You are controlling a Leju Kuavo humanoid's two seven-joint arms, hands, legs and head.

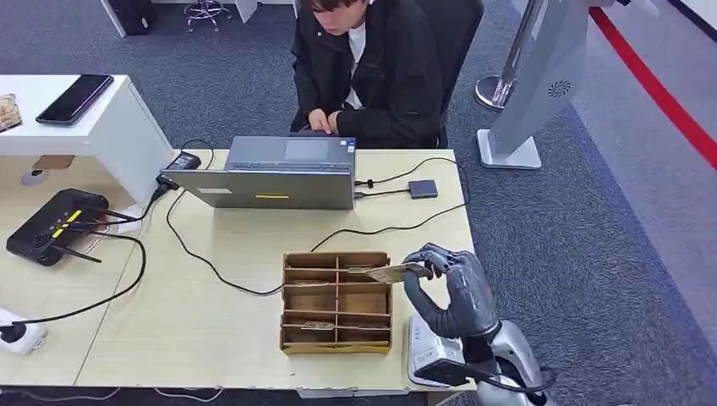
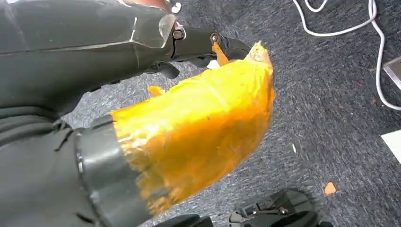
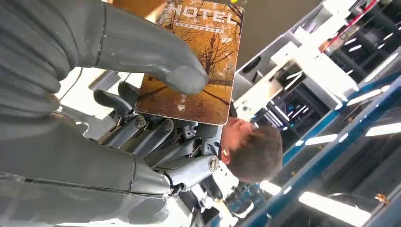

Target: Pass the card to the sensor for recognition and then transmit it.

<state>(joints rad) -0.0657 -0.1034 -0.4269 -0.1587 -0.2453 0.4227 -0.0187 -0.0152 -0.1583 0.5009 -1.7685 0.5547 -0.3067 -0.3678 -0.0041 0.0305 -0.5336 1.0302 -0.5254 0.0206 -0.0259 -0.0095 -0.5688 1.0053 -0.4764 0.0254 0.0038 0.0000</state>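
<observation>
Head view shows the card (image 1: 394, 272) pinched flat in the right hand (image 1: 448, 292), fingers closed on it, above the wooden organiser's (image 1: 336, 302) right far corner; next it likely must go down into the right far slot

Even, bright indoor light; wrist views slightly blurred up close.

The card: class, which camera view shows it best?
The right wrist view: the card is close, its face and HOTEL lettering plain, pinched by the right hand. The head view shows it small and edge-on. I cannot find it in the left wrist view.
</observation>
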